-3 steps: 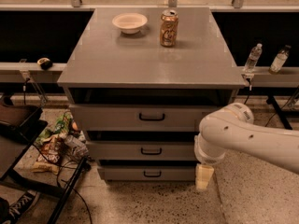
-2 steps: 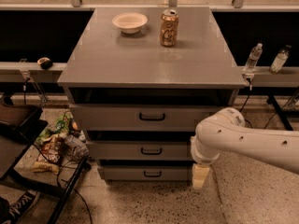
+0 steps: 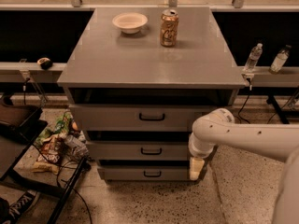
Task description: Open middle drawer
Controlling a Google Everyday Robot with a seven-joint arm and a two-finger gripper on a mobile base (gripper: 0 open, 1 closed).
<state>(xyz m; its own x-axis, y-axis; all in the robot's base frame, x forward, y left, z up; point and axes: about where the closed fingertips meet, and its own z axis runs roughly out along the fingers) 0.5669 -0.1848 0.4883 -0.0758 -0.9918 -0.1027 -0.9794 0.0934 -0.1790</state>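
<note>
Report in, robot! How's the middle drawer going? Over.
Gripper low, beside grey cabinet right front corner. Grey metal middle drawer, small black loop handle untouched. Nothing blocks the handle.

Dim overall, warm yellow-brown cast. Light comes from above: the desk (image 3: 140, 64) top is brighter than the drawer fronts, with a soft sheen by the can (image 3: 169, 28) near the far edge. There's deep shadow under the desk's front edge and in the gap above each drawer front, middle drawer (image 3: 121, 150) included. It's black past the left and right edges. The gripper (image 3: 196, 168), below the front right corner, shows pale against dark fronts. The arm (image 3: 243, 136) reads pale beige.
</note>
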